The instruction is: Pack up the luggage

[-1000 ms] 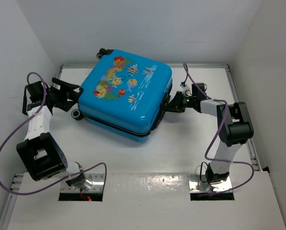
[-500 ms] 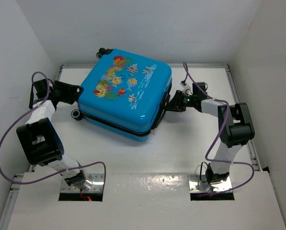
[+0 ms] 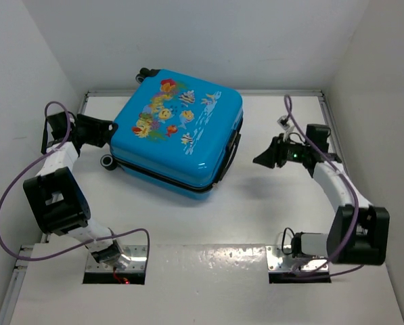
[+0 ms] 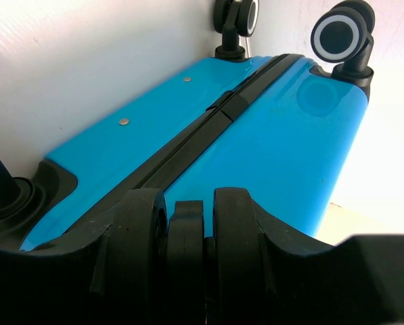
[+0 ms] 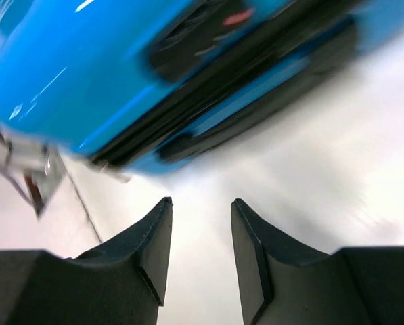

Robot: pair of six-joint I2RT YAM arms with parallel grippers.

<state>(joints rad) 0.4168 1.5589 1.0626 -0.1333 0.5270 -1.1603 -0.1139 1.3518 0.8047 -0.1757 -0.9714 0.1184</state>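
The luggage (image 3: 178, 135), a bright-blue suitcase with cartoon fish prints, lies closed and flat at the middle-left of the table. My left gripper (image 3: 105, 133) is at its wheeled end. In the left wrist view the gripper (image 4: 186, 237) is closed around a black double wheel (image 4: 142, 230) of the luggage (image 4: 276, 149), with the zipper band running away toward two far wheels. My right gripper (image 3: 262, 159) is open and empty, a short way right of the luggage. In the right wrist view the gripper (image 5: 200, 210) hangs over bare table, with the luggage (image 5: 86, 61) beyond it.
White walls close in the table (image 3: 208, 217) on the left, back and right. Another wheel (image 3: 107, 161) sticks out at the luggage's near-left corner. Purple cables (image 3: 12, 196) loop from both arms. Mounting plates (image 3: 296, 261) sit at the near edge.
My right gripper has pulled back to the right, away from the luggage's side. My left arm has moved down a little and its gripper has closed on the wheel.
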